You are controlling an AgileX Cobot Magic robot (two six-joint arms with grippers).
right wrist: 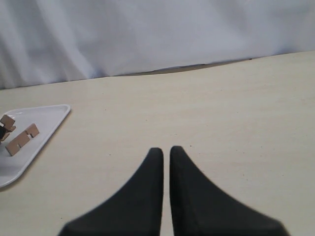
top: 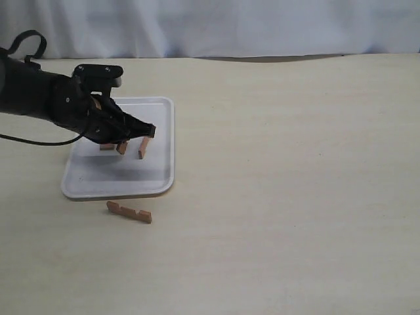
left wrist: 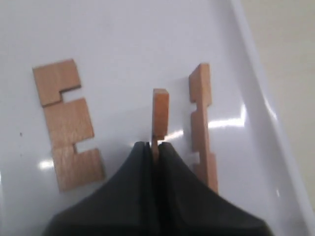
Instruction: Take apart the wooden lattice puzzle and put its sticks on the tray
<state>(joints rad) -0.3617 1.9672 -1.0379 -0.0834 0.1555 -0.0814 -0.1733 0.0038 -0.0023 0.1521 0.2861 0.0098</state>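
The wooden lattice puzzle is in separate sticks, none interlocked. My left gripper [left wrist: 155, 147] is shut on one reddish-brown notched stick [left wrist: 160, 114] just over the white tray [left wrist: 123, 39]. On the tray a stick [left wrist: 69, 125] lies flat on one side of it, and another stick [left wrist: 203, 123] rests on its edge on the other side. In the exterior view the left gripper [top: 148, 131] hangs over the tray [top: 161, 111]. A further stick [top: 129, 212] lies on the table in front of the tray. My right gripper [right wrist: 166, 150] is shut on nothing, well above bare table.
The pale wooden table [top: 295, 184] stretches wide to the right of the tray. A white cloth backdrop [top: 230, 26] closes off its far edge. The left arm's black body [top: 39, 95] and a cable reach in from the left.
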